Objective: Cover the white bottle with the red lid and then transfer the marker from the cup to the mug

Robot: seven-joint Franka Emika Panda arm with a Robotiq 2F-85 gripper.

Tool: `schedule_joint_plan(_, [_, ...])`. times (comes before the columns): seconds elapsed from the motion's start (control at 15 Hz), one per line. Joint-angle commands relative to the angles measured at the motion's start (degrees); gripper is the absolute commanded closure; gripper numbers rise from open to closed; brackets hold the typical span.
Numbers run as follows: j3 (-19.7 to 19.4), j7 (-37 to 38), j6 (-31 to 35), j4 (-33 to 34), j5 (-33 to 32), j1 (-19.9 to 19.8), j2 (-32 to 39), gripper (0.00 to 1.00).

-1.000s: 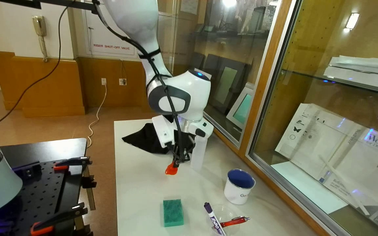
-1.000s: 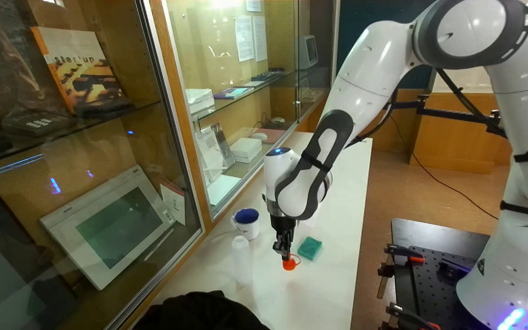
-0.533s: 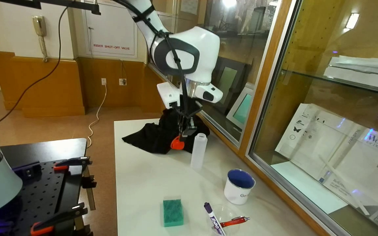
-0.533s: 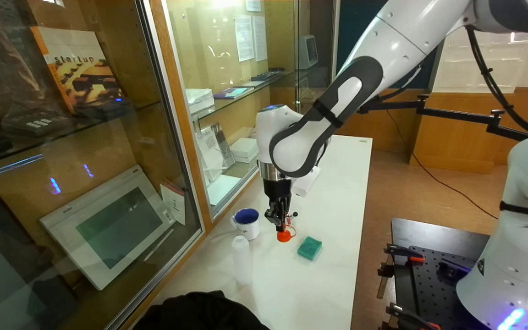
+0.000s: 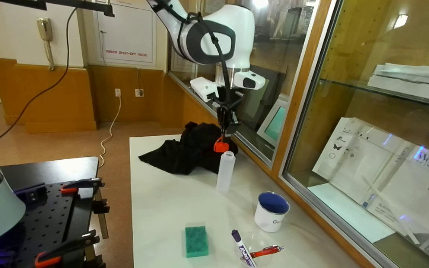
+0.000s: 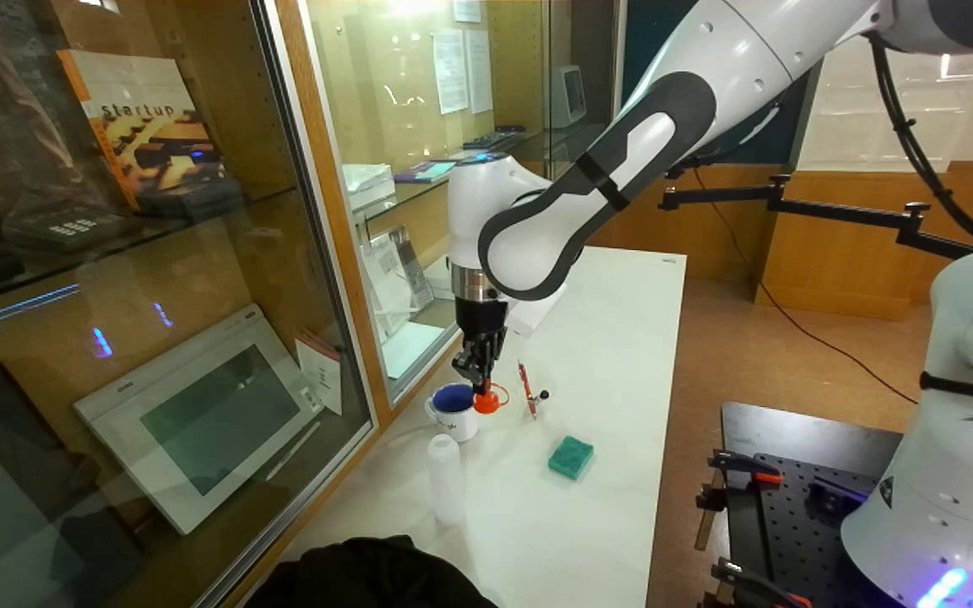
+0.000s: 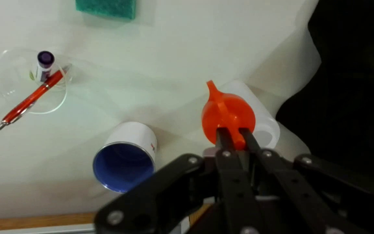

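Note:
My gripper [image 7: 234, 131] is shut on the red lid [image 7: 211, 117], pinching its pointed nub; a small loop sticks out from the lid. In both exterior views the lid [image 5: 221, 146] [image 6: 487, 402] hangs in the air. The white bottle [image 5: 225, 173] stands upright and uncapped on the table; it also shows in the wrist view [image 7: 261, 113], just right of and below the lid. The lid is apart from its mouth. The marker [image 5: 242, 245], with a dark purple cap, leans in a clear cup [image 7: 44, 112]. The white mug [image 5: 264, 219] with blue inside stands nearby.
A red pen [image 7: 34, 96] also leans in the clear cup. A green sponge [image 5: 196, 242] lies on the table. A black cloth [image 5: 169, 158] lies behind the bottle. A glass display case with a wooden frame [image 5: 277, 163] borders the table beside mug and bottle.
My gripper has risen from near the table with the red lid in it. It has moved sideways toward the bottle and the display case. The bottle, mug, cup and sponge have not moved.

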Motion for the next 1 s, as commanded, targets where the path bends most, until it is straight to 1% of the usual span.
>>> schedule_joint_plan(0.0, [-0.6, -1.1, 3.6, 4.1, 1.3, 0.3, 4.4, 0.97])
schedule_joint_plan(0.07, [-0.1, -2.6, 3.3, 4.6, 2.5, 0.0, 5.1, 0.97])
schedule_joint_plan(0.13, [-0.7, -0.7, 2.5, 2.3, 1.0, 0.6, 2.7, 0.89])
schedule_joint_plan(0.33, [-0.7, -1.5, 2.9, 3.7, 1.5, 0.5, 4.8, 0.89])
schedule_joint_plan(0.4, [-0.1, -2.0, 3.0, 4.2, 3.7, -0.1, 5.7, 0.97])
schedule_joint_plan(0.67, [0.3, -1.0, 2.5, 5.9, 7.3, 0.2, 7.6, 0.97])
schedule_joint_plan(0.93, [-0.1, 0.7, 1.5, 7.9, 6.5, 1.2, 9.8, 0.97])
